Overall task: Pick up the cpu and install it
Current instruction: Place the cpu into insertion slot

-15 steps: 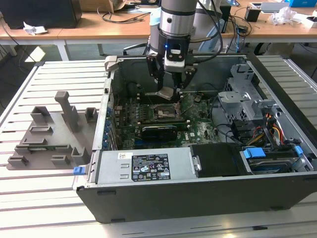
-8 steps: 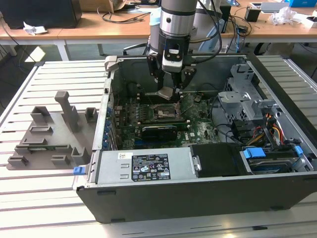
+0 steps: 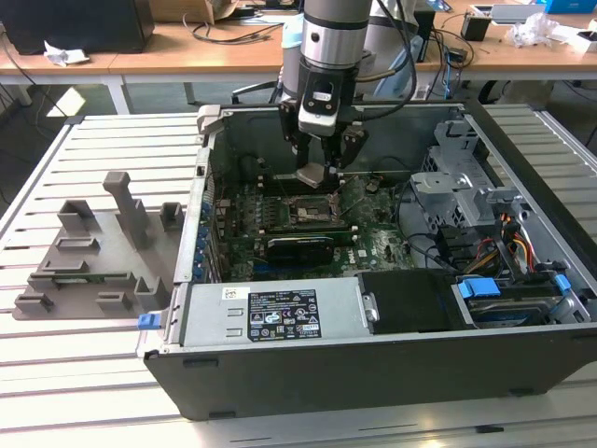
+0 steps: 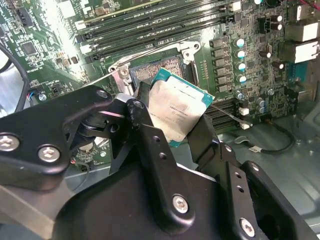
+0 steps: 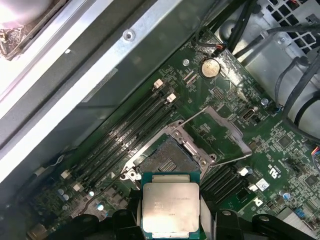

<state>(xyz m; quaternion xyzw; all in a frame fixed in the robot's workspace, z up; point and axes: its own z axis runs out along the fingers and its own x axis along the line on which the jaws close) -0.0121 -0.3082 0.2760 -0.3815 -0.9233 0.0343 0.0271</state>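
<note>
1. The gripper (image 3: 313,172) hangs down inside the open computer case (image 3: 373,378), over the motherboard (image 3: 373,245).
2. It is closed narrowly on the cpu (image 3: 311,175); in the second wrist view a black finger (image 4: 145,131) presses one edge of the cpu (image 4: 176,111) and the other finger the opposite edge.
3. The cpu faces metal top up, its green rim showing at the free edges.
4. In the first wrist view the cpu (image 5: 170,207) sits between the gripper (image 5: 170,222) fingers, just beside the CPU socket (image 5: 167,161).
5. The socket is uncovered, its contact field bare, and the metal load plate (image 5: 220,126) is swung open to one side.
6. The cpu is held above the board, not seated in the socket (image 3: 308,211).
7. Memory slots (image 5: 127,127) run alongside the socket; a coin cell battery (image 5: 210,66) sits farther off on the board.
8. The case rests on the slatted desk (image 3: 93,383), with a grey plastic tray (image 3: 93,257) near the desk's edge on the exterior view's left.
</note>
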